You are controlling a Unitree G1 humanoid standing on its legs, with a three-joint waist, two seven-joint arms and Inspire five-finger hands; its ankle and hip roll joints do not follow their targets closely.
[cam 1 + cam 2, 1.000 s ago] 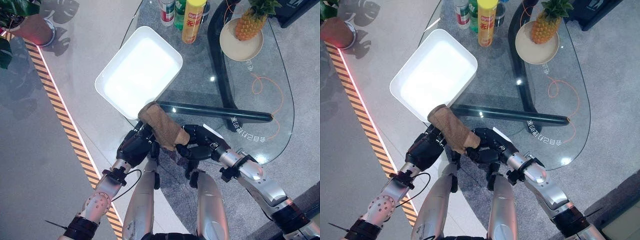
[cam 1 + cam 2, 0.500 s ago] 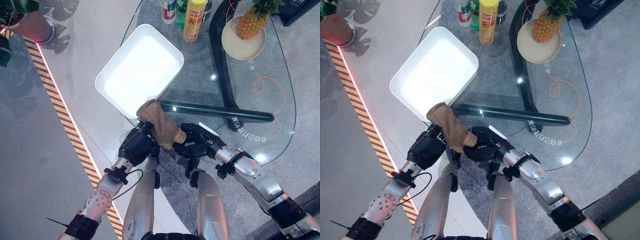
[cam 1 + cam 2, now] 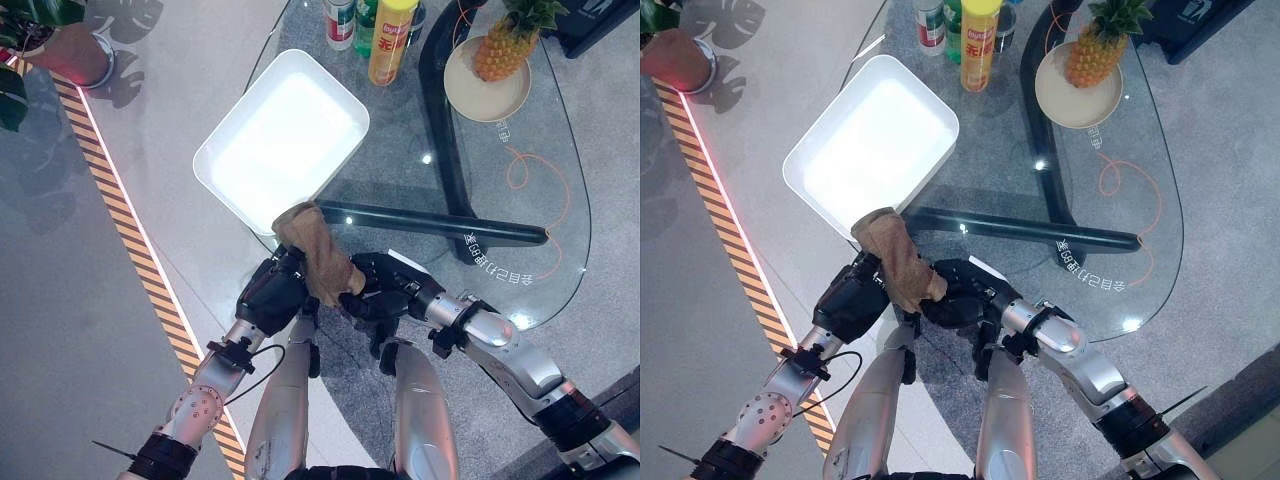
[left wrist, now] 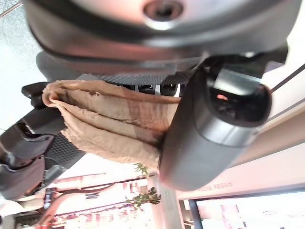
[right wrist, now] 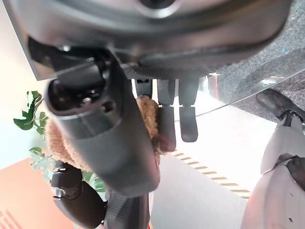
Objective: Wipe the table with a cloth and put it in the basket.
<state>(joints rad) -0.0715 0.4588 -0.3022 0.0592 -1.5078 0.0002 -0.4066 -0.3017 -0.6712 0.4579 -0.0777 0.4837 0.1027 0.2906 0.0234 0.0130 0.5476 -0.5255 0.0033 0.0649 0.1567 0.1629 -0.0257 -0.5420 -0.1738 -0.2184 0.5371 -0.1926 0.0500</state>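
Two hands meeting, left hand (image 3: 268, 296) open around cloth (image 3: 318, 252), right hand (image 3: 385, 295) touching it

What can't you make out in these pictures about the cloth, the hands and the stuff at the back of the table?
- Left hand: in the eye views the brown cloth covers its fingertips.
- Right hand: whether it grips the cloth or just touches it; its thumb blocks the right wrist view.
- Bottles: tops cut off by the left eye view's edge.
- White basket: glare washes out its inside.

A showroom or lobby-like indoor space: a polished grey floor (image 3: 120, 300) with a lit striped strip (image 3: 130, 240), a potted plant (image 3: 60, 45), and a glass worktop (image 3: 540, 230) bearing a pineapple (image 3: 505, 45) on a plate (image 3: 487, 95).
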